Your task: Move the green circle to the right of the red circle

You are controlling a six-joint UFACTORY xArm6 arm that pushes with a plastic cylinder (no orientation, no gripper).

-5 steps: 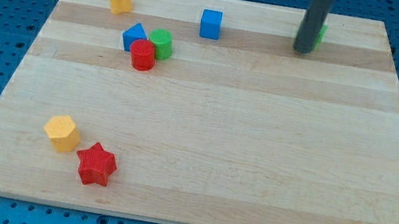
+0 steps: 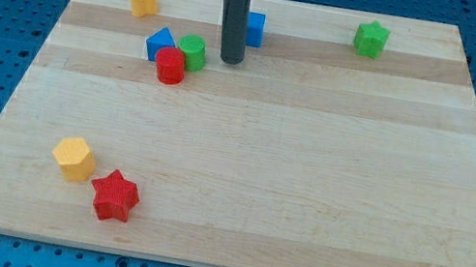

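Note:
The green circle sits at the upper left of the board, touching the red circle, which lies just below and to its left. A blue block touches both on the view's left. My tip rests on the board just right of the green circle, a small gap apart. The rod partly hides a blue cube behind it.
A green star lies at the top right. A yellow block is at the top left. Another yellow block and a red star lie at the bottom left. The wooden board ends on a blue pegboard.
My tip has moved left from beside the green star at the top right to just right of the green circle. The green star is now uncovered. No block has moved.

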